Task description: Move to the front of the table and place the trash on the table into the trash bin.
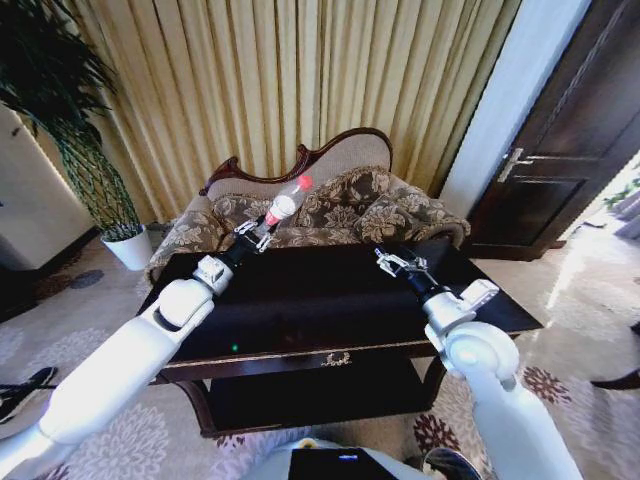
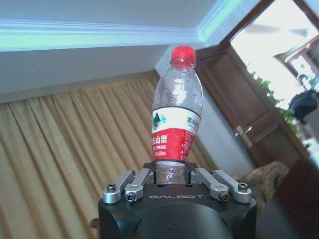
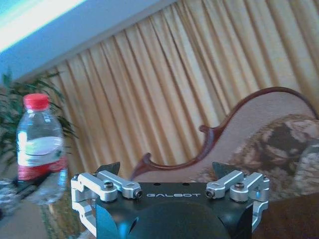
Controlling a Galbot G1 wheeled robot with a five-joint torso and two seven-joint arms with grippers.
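Gold pleated curtains [image 1: 300, 80] are hung across the back wall. A floral sofa [image 1: 330, 205] with a carved dark wood frame is set before them. A potted plant [image 1: 90, 170] is placed at the left, a dark wooden door [image 1: 570, 130] at the right. The patterned carpet [image 1: 590, 330] is lit by sunlight.

Strong daylight enters from the right side of the head view, beside the door [image 1: 560, 130], where the floor [image 1: 590, 270] is washed out almost to white, while the dark worktop [image 1: 330, 300] stays deep and glossy with only weak reflections. The head view bends at its edges, so the door frame leans. In the left wrist view the opening [image 2: 279, 45] past the bottle [image 2: 175, 114] is overexposed, and in the right wrist view the curtains [image 3: 199, 84] and sofa [image 3: 269, 144] look soft and hazy.
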